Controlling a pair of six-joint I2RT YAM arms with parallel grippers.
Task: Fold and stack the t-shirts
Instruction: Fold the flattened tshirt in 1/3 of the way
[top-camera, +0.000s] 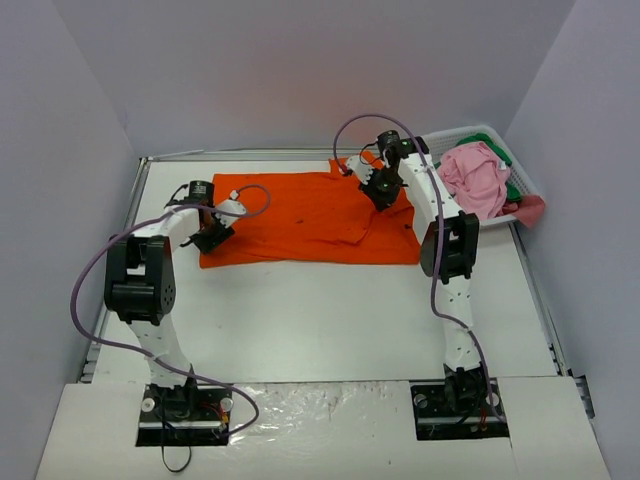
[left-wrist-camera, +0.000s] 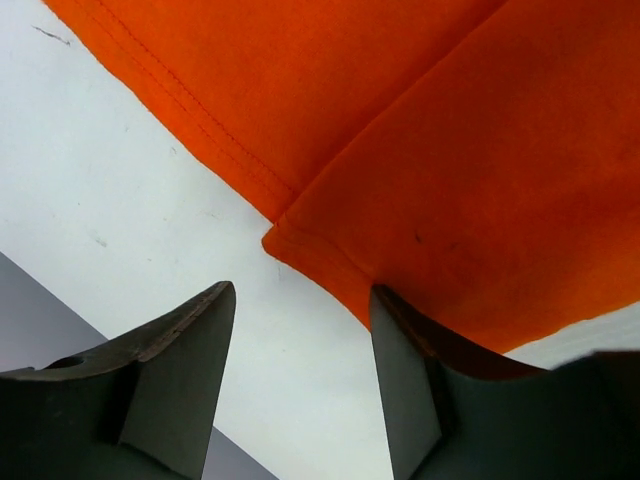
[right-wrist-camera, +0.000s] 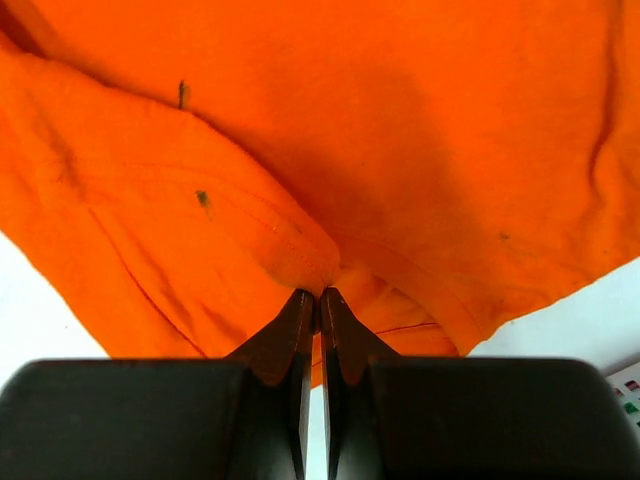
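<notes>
orange t-shirt (top-camera: 300, 215) | left end effector (left-wrist-camera: 300, 290) parted beside hem | right end effector (right-wrist-camera: 318, 293) pinches fold

Bright orange cloth t-shirt (top-camera: 300, 225) lies spread at centre; at 2 o'clock, white slotted plastic basket (top-camera: 460, 131) holds pink cloth (top-camera: 470, 175)

Overhead; wrist close-ups on orange t-shirt (top-camera: 300, 218)

The orange t-shirt (top-camera: 300, 215) is soft matt cloth, stitched at the hems, flecked with dark specks. The worktop (top-camera: 330, 320) is smooth matt white; the basket (top-camera: 460, 132) at two o'clock is white plastic.
</notes>
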